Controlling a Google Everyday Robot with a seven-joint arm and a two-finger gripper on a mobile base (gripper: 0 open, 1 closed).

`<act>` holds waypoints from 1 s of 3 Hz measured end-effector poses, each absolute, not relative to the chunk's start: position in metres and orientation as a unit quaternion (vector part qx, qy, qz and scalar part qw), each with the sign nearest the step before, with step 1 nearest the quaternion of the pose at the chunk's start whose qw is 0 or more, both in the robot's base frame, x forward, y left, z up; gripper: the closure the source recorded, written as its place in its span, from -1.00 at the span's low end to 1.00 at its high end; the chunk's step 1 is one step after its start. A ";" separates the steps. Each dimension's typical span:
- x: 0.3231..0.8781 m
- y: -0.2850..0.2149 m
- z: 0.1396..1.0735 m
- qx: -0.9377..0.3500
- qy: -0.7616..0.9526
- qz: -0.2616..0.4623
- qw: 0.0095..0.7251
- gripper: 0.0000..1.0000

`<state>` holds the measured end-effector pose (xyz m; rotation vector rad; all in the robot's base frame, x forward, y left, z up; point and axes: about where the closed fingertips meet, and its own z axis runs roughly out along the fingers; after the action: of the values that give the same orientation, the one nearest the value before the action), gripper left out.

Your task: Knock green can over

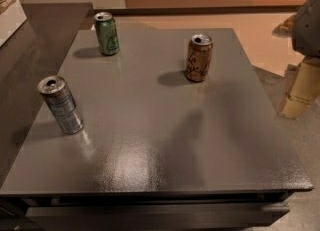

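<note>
The green can (107, 34) stands upright near the far left corner of the grey table (165, 140). It has a silver top and a pale script marking. My arm enters at the right edge of the view, and the gripper (301, 92) hangs there beyond the table's right side. It is far from the green can and touches nothing on the table.
An orange-brown can (199, 57) stands upright at the far middle right. A silver and blue can (60, 104) stands on the left side, nearer the front. A dark counter (35, 30) runs along the left. Tan floor lies behind the table.
</note>
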<state>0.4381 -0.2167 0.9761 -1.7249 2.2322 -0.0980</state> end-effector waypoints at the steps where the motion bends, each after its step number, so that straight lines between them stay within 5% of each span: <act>1: 0.438 -0.217 0.976 -0.603 0.781 -0.034 0.159 -1.00; 3: 0.460 -0.185 0.982 -0.616 0.768 -0.026 0.174 -1.00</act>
<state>0.4597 -0.1849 0.9818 -1.7455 2.1784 -0.0726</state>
